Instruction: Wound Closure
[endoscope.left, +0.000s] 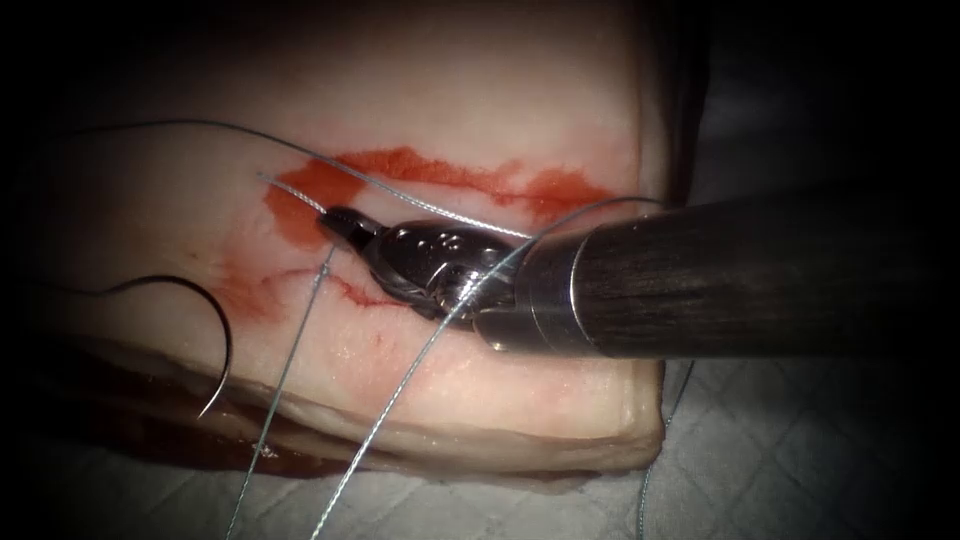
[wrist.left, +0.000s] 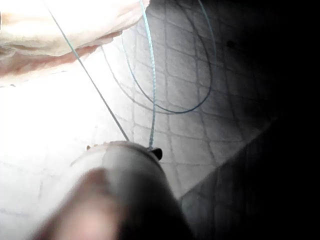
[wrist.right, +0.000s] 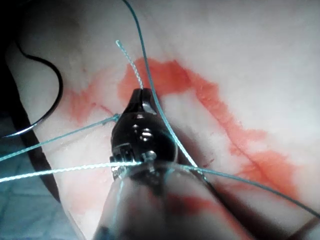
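Endoscope view: right claw (endoscope.left: 335, 222) clenched on a short thread (endoscope.left: 300, 195) end over the cut (endoscope.left: 350, 290), needle (endoscope.left: 215, 340) loose on tissue (endoscope.left: 480, 90) far left, left claw's state unclear; strands draped over the wrist could snag.

Right arm's tool (endoscope.left: 345, 226)
Dark, faintly streaked shaft (endoscope.left: 740, 272) (silver collar at its end), then a glossy black-and-steel wrist tapering to slim fingers.

Looks down from above and in front at the tissue (endoscope.left: 420, 400). From very close, looks along the right tool (wrist.right: 141, 102) onto the same red fluid (wrist.right: 165, 77). Looks along the left shaft (wrist.left: 125, 185) past thread (wrist.left: 152, 90).
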